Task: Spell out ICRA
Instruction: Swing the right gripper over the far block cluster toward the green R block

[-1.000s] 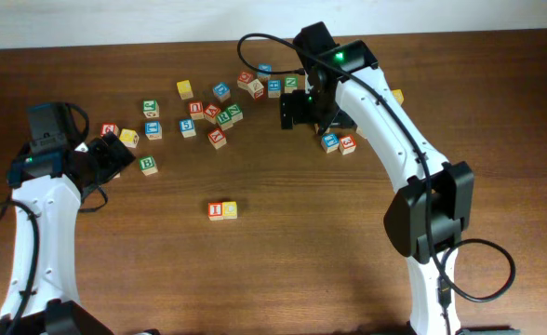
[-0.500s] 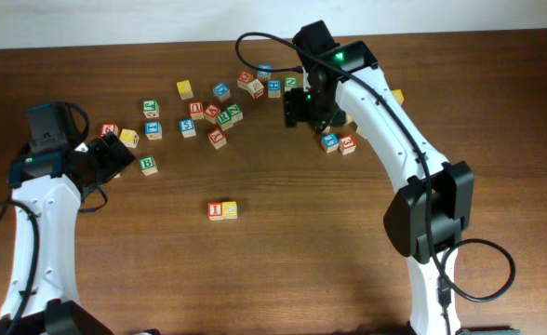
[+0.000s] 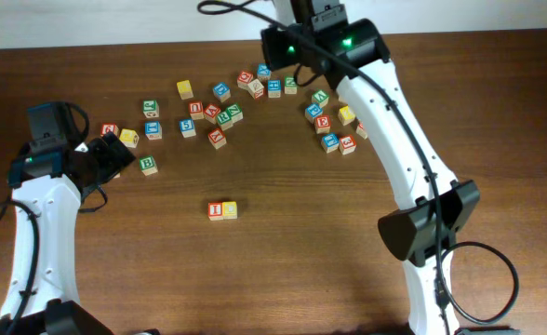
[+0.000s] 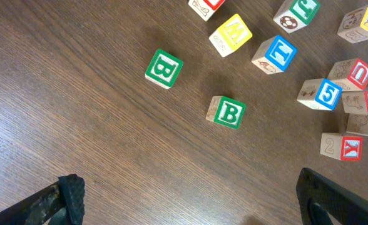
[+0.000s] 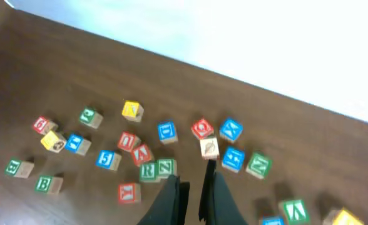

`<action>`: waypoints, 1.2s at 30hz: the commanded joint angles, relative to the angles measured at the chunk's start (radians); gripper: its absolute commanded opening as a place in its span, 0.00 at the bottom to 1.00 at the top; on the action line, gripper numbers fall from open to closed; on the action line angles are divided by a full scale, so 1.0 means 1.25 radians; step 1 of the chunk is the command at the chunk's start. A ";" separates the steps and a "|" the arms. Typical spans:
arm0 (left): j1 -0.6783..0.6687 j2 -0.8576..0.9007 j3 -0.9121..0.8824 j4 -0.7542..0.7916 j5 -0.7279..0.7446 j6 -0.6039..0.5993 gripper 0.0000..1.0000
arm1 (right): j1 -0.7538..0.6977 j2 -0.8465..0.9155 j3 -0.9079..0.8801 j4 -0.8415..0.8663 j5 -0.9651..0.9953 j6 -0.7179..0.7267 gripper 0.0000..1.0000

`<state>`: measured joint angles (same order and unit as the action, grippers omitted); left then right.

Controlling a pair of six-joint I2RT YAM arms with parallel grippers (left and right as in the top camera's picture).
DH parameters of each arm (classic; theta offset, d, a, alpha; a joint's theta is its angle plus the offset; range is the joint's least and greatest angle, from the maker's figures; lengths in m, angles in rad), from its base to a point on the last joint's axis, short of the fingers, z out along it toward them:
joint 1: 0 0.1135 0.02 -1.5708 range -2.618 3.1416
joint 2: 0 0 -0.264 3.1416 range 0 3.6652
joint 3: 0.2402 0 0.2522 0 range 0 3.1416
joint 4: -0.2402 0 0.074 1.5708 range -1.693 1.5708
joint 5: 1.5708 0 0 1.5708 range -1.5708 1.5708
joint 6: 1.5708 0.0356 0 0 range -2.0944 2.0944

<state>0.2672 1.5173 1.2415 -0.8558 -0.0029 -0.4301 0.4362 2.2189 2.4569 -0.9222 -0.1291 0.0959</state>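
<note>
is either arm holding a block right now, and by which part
Nothing is held: left gripper is open and empty, right gripper shut with no block between its jaws.

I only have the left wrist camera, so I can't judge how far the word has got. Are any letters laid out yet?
Observer: Yes. A red I and a yellow C sit side by side on the near part of the table, apart from the scatter.
Operator: What is the right arm doing?
Observer: The right gripper is up over the far cubes. Its jaws are shut and I see no cube between them.
Operator: The R is cut off at the edge of my frame. Is anything beside it?
Observer: The green R has another green cube right next to it, seemingly touching.
</note>
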 commanded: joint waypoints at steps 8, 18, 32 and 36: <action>0.003 0.002 0.003 -0.001 0.006 -0.002 0.99 | 0.024 0.133 -0.074 0.065 0.003 -0.035 0.04; 0.003 0.002 0.003 -0.001 0.006 -0.002 1.00 | 0.066 0.204 -0.073 0.057 -0.005 -0.035 0.04; 0.009 0.002 0.003 -0.001 0.006 -0.002 0.99 | 0.066 0.204 -0.073 0.056 -0.005 -0.035 0.04; 0.009 0.002 0.003 -0.001 0.006 -0.002 1.00 | 0.073 0.206 -0.073 0.037 -0.010 -0.026 0.04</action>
<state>0.2718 1.5173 1.2415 -0.8558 -0.0029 -0.4301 0.5205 2.4866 2.3634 -0.8566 -0.1299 0.0521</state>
